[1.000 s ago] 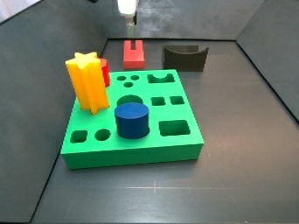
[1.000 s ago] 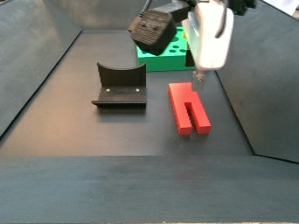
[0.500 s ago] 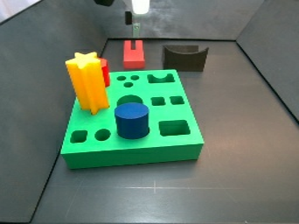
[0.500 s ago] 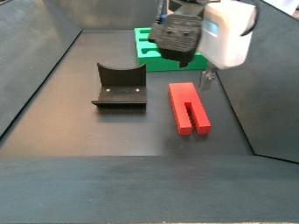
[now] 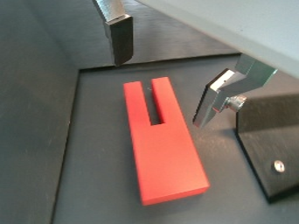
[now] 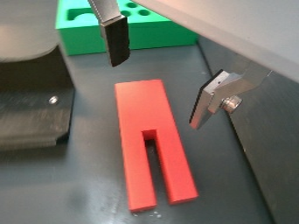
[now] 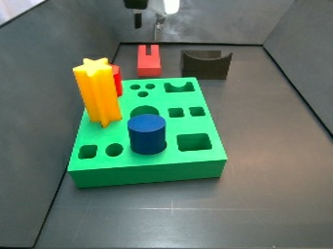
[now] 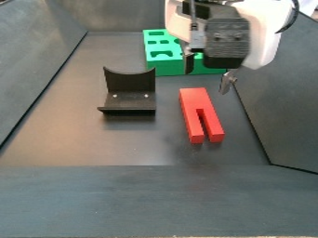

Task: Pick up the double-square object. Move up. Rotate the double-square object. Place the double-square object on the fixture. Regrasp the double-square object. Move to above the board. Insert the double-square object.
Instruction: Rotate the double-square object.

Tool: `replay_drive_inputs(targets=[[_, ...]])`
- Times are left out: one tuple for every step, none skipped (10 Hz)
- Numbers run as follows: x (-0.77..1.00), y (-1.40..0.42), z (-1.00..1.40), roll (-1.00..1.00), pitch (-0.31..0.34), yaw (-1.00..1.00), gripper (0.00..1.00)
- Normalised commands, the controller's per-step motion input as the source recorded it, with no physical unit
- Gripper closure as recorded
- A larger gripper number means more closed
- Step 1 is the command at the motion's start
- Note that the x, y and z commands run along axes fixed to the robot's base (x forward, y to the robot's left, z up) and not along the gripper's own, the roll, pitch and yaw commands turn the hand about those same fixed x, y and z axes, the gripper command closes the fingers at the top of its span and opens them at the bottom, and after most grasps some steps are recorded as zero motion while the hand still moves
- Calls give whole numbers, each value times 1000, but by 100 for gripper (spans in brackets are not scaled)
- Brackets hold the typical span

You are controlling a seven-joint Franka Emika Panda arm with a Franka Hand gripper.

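The double-square object [image 5: 158,140] is a long red block lying flat on the dark floor, its slotted end towards the far wall in a side view [image 7: 150,60]. My gripper [image 5: 167,68] hangs open above it. One finger [image 6: 115,39] and the other [image 6: 208,101] stand on either side of the block without touching it. The fixture [image 8: 126,90] stands beside the block, dark, with a curved notch on top. The green board [image 7: 196,122] lies nearer in that side view and shows beyond the fingers in a wrist view [image 6: 146,31].
On the board stand a yellow star prism [image 7: 97,92] and a blue cylinder [image 7: 146,134], with a red piece [image 7: 119,80] behind the star. Grey walls close in the floor on both sides and at the back.
The gripper's wrist has turned above the red block over the last second. The block, the fixture and the board have not moved.
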Motion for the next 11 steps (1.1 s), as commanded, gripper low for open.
replay_drive_inputs(targets=[[40,4,-35,0,-14,1000,0],[40,4,-35,0,-16,1000,0],[40,4,-35,0,-17,1000,0],[40,4,-35,0,-19,1000,0],[40,4,-35,0,-20,1000,0],[40,4,-35,0,-25,1000,0],[40,4,-35,0,-27,1000,0],[40,4,-35,0,-33,1000,0],[39,4,-35,1,-39,1000,0],[39,3,-36,1,-50,960,0],[38,3,-36,1,-50,794,0]])
